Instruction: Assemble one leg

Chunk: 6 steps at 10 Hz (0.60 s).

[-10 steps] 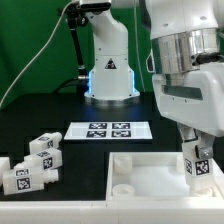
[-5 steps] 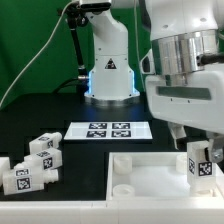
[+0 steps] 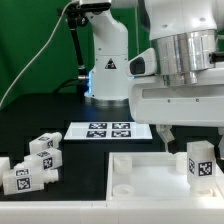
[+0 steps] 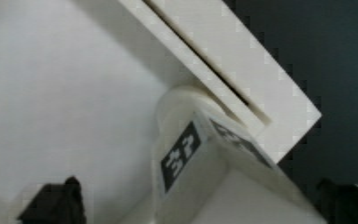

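One leg (image 3: 201, 162), a small white block with a black-and-white tag, stands upright in the near right corner of the large white tray (image 3: 140, 178). My gripper (image 3: 194, 134) is open just above the leg and not touching it. One dark finger (image 3: 166, 136) hangs on the leg's left in the exterior view. In the wrist view the leg (image 4: 190, 150) stands against the tray's rim (image 4: 247, 75). The dark fingertips (image 4: 59, 200) show on either side of it, spread apart, with the leg nearer the right one.
Several more tagged white legs (image 3: 38, 160) lie loose on the black table at the exterior view's left. The marker board (image 3: 110, 130) lies behind the tray. The robot base (image 3: 108, 70) stands at the back.
The gripper let go of the leg. The fingers, shut on the leg a second ago, now stand apart on either side of it. The leg stays upright in the tray corner.
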Motion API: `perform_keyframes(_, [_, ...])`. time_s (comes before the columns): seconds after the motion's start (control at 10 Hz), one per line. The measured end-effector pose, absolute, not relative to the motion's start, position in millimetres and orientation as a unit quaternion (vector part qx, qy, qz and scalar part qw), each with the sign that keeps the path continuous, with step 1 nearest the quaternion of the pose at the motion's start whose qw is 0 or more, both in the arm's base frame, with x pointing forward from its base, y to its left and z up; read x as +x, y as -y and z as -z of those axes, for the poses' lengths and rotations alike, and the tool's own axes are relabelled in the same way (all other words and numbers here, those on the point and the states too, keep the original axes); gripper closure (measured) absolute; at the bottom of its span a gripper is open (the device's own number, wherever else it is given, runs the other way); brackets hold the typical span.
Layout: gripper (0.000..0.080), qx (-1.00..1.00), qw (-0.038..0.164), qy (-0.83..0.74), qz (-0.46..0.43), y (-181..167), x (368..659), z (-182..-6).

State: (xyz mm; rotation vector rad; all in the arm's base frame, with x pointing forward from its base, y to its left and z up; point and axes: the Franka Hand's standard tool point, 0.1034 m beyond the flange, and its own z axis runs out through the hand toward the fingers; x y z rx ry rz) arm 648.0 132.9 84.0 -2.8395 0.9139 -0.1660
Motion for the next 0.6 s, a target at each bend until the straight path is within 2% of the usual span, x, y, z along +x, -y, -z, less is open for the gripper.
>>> perform_keyframes(0.1, [0.0151, -0.966, 0.061, -0.244, 0.063, -136.1, 647.4, -84.4])
perform_keyframes(0.6, [0.0151, -0.997, 0.022, 0.001, 0.071, -139.2, 653.0, -87.5])
